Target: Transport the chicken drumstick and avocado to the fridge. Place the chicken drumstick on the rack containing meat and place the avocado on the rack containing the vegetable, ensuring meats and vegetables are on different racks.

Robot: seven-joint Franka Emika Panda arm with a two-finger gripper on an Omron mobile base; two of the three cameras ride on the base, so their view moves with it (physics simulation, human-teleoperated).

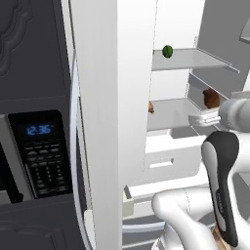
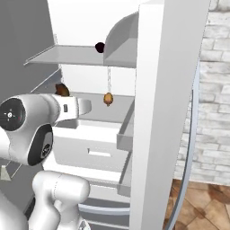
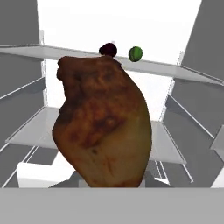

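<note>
Gripping the chicken drumstick [image 3: 103, 124], the fingers are closed on its lower end at 6 o'clock in the hand view, where the brown meat is standing large and close, fat end up, in front of the open fridge [image 1: 105, 122]. In the left base view the drumstick [image 1: 211, 98] is showing at 3 o'clock, just above the white wrist and in front of the lower shelf [image 1: 168, 114]; in the right base view the drumstick [image 2: 62, 90] is peeking out at 9 o'clock behind the arm. On the upper shelf [image 3: 175, 70] the avocado [image 3: 135, 54] is sitting at 12 o'clock in the hand view, just beside the dark eggplant [image 3: 108, 49], the two near each other but not clearly touching. The avocado [image 1: 167, 51] is also lying at the left end of the upper shelf in the left base view, while the eggplant [image 2: 99, 46] is appearing as a dark spot on that shelf in the right base view. A small orange-brown meat lump [image 2: 108, 99] is resting on the lower shelf, toward its back; the lump [image 1: 151, 108] is partly hiding behind the door edge in the left base view. Below, the white drawer [image 2: 96, 150] is sitting closed. The microwave panel [image 1: 41, 151] is glowing blue at 9 o'clock.
</note>
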